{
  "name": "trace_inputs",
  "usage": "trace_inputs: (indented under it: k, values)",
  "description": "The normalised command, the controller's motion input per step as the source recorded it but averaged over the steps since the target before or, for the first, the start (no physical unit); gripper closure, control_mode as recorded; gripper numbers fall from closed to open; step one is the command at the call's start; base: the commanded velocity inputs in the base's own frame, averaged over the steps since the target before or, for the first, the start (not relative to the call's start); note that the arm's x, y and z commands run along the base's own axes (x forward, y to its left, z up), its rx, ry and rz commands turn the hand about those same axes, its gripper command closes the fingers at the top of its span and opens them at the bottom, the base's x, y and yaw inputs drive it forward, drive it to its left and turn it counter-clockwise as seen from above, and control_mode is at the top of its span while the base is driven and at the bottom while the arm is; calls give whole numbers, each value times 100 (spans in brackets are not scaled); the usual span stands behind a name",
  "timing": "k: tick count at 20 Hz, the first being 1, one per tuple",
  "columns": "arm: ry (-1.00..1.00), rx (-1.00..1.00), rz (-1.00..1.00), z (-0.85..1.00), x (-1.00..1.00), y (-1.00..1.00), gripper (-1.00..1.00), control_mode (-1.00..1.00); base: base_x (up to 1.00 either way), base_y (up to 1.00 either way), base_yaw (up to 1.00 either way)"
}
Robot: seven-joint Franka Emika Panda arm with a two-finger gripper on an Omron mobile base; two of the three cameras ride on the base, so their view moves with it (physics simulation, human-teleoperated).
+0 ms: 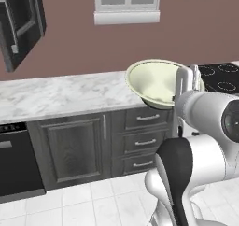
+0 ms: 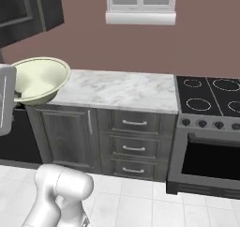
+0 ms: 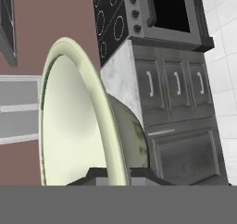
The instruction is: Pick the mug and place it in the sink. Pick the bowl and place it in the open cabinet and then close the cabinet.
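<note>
The wide cream-white bowl (image 1: pixel 154 82) hangs tilted in the air above the right end of the marble counter (image 1: pixel 60 96). My gripper (image 1: pixel 177 98) is shut on its rim. In the right base view the bowl (image 2: pixel 40 78) is at the far left with the gripper (image 2: pixel 18 95) clamped on its edge. The hand view looks along the bowl (image 3: pixel 74 126), its rim pinched between the fingertips (image 3: pixel 99 174). The dark grey wall cabinet (image 1: pixel 21 26) hangs open at the upper left, well apart from the bowl. The mug and the sink are out of view.
A black stovetop (image 2: pixel 211 94) with an oven below adjoins the counter on the right. Dark drawers (image 2: pixel 133 146) and a cupboard door sit under the counter, and a dishwasher (image 1: pixel 14 159) stands at the left. A window (image 1: pixel 127 5) is on the back wall.
</note>
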Motion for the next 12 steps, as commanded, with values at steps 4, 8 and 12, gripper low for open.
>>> trace_inputs:
  k: [4, 8, 12]
  values:
    - [0, 0, 0, 0, 0, 0, 100, 100, -11, 94, 4]
    - [0, 0, 0, 0, 0, 0, 100, 100, -18, 100, 0]
    - [0, 0, 0, 0, 0, 0, 100, 100, -1, 100, 0]
